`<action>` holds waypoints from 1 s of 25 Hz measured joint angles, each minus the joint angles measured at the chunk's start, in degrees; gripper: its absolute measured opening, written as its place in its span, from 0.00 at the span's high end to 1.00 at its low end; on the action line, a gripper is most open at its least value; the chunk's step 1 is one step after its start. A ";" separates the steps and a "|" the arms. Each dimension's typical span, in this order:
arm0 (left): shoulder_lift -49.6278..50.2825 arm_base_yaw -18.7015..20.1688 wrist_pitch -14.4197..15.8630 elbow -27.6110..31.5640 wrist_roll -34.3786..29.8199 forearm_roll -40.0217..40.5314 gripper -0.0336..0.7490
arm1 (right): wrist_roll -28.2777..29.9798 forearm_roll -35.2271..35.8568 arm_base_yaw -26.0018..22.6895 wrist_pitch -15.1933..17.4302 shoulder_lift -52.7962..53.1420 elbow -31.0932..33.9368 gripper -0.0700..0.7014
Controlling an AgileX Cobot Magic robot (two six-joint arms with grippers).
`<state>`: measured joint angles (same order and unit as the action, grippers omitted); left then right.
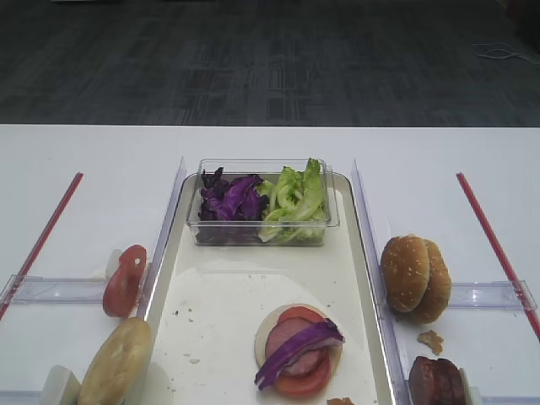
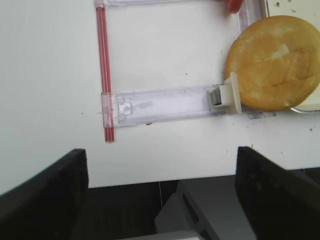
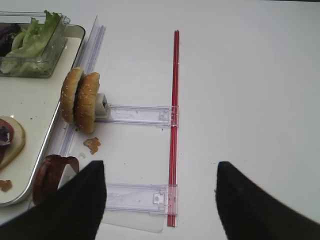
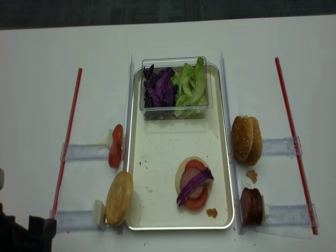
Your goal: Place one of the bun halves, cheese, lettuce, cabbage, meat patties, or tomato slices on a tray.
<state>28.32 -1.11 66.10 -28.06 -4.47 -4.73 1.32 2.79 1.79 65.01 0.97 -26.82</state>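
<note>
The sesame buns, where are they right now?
In the exterior high view the sesame buns stand on edge, pressed together, just off the tray's right rim, with the meat patties nearer the camera.

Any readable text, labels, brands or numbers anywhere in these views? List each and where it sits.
None: no readable text in any view.
The tray, clear tub, red strips and clear holders carry no print.
The bun halves show only sesame seeds.

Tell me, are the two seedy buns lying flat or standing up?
Standing up. The sesame bun halves stand on edge, side by side, right of the tray.
</note>
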 joint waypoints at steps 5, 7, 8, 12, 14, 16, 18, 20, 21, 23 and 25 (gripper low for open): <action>-3.21 0.00 0.00 0.00 0.00 0.00 0.24 | 0.00 0.00 0.00 0.00 0.00 0.00 0.27; -5.32 -0.04 0.11 0.00 0.00 0.00 0.24 | 0.00 0.00 0.00 0.00 0.00 0.00 0.27; -6.66 -0.04 0.11 0.00 0.00 0.00 0.24 | 0.00 0.00 0.00 0.00 0.00 0.00 0.27; -11.74 -0.04 0.45 0.00 0.00 0.00 0.24 | 0.00 0.00 0.00 0.00 0.00 0.00 0.27; -13.99 -0.04 0.45 0.00 0.00 0.00 0.24 | 0.00 0.00 0.00 0.00 0.00 0.00 0.27; -16.41 -0.04 0.49 0.00 0.00 0.00 0.24 | 0.00 0.00 0.00 0.00 0.00 0.00 0.27; -18.59 -0.04 0.58 0.00 0.00 0.00 0.24 | 0.00 0.00 0.00 0.00 0.00 0.00 0.27; -20.97 -0.14 0.72 0.00 0.00 0.00 0.24 | 0.00 0.00 0.00 0.00 0.00 0.00 0.27; -21.91 -0.13 0.76 0.00 0.00 0.00 0.24 | 0.00 0.00 0.00 0.00 0.00 0.00 0.27; -23.78 -0.13 0.90 0.00 0.00 0.00 0.24 | 0.00 0.00 0.00 0.00 0.00 0.00 0.27; -25.28 -0.13 0.99 0.00 0.00 0.00 0.24 | 0.00 0.00 0.00 0.00 0.00 0.00 0.27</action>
<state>3.04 -1.24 67.09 -28.06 -4.47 -4.73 1.32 2.79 1.79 65.01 0.97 -26.82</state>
